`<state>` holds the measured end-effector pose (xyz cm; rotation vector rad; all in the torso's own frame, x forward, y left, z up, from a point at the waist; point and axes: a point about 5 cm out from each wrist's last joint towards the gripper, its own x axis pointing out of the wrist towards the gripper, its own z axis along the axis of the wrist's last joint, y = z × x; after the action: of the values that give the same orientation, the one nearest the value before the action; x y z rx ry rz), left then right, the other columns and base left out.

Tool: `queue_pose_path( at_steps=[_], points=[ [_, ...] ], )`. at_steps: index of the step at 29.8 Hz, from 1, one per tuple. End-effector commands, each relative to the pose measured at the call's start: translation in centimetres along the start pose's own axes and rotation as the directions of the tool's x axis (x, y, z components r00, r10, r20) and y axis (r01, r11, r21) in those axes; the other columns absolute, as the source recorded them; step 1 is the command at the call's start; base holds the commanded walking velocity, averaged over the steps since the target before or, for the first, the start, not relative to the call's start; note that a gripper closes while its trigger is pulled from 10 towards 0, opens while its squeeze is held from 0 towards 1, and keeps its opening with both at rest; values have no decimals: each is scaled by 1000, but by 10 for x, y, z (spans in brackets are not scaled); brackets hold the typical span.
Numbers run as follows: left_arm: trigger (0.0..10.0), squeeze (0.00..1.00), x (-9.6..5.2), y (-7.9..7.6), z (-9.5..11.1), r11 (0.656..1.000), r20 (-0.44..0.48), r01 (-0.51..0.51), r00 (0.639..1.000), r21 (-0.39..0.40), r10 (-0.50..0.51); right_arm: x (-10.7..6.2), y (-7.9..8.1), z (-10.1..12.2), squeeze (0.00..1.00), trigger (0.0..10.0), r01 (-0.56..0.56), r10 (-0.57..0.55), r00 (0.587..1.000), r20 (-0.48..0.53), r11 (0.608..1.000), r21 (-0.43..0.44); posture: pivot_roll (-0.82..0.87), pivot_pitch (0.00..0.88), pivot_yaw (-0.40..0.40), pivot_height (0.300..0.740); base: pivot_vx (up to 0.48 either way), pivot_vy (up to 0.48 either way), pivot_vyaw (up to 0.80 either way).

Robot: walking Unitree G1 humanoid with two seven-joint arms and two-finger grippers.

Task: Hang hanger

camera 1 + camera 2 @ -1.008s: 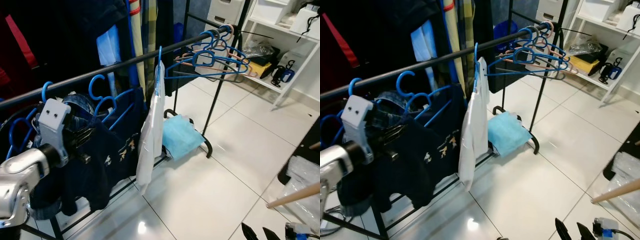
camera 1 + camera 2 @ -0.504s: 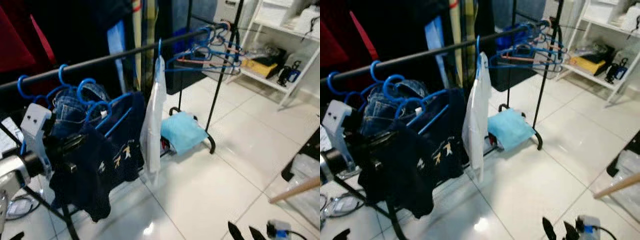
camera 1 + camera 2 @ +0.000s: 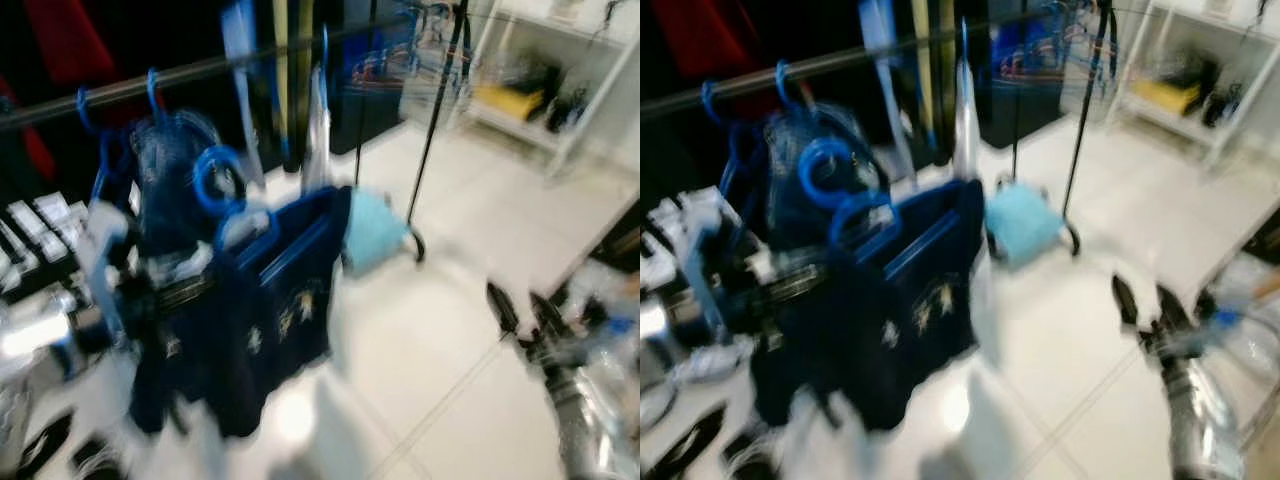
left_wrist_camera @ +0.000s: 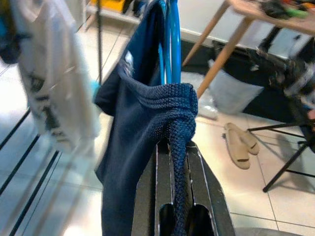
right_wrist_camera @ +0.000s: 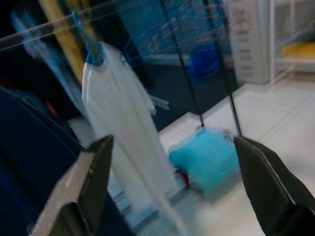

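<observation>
Navy knitted cloth is pinched between the two black fingers of my left gripper [image 4: 173, 196], which are closed on a dark blue sweater [image 3: 270, 300] that hangs on a blue hanger [image 3: 225, 190]. In my left wrist view the ribbed edge of the sweater runs down between my fingers [image 4: 147, 187], and two blue bars of the hanger rise just above it. In my head views the picture is blurred, but I see the hanger with its sweater held in front of the black clothes rail [image 3: 190, 72], below the rail and not hooked on it. Two other blue hooks are on the rail at my left, with denim clothing [image 3: 165, 165] under them. One white garment [image 5: 123, 142] hangs on its own blue hanger more to the right. One light blue bag [image 3: 375, 228] lies on the white tiled floor [image 3: 450, 380] near the foot of the rack. My right gripper [image 3: 522, 308] is raised low on the right, and its two fingers stand wide apart with nothing between them. In my left wrist view one pair of beige slippers [image 4: 241, 142] lies on the floor beside a wooden table leg [image 4: 209, 34].
</observation>
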<state>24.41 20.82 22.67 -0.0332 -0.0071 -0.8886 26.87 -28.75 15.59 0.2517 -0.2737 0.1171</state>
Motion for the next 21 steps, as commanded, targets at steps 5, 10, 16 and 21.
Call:
queue_pose_path(
  at_steps=[5,10,16,21],
  points=[
    [10000,0,-5,1,23,996,54,62,996,69,-65,7,19,17,0,10000,-88,87,995,49,996,7,-76,109,-10,740,0,0,0],
    [10000,0,-4,-3,41,979,66,162,983,124,-171,13,41,39,0,10000,-291,291,954,74,957,-9,-69,103,-10,740,0,0,0],
    [10000,0,3,-11,57,952,89,263,956,158,-279,16,45,63,0,10000,-354,354,931,88,935,-15,-78,95,-7,740,0,0,0],
    [10000,0,7,-16,61,933,90,318,938,169,-336,7,52,67,0,10000,-450,449,893,42,893,20,-79,89,-9,740,0,0,0]
  ],
)
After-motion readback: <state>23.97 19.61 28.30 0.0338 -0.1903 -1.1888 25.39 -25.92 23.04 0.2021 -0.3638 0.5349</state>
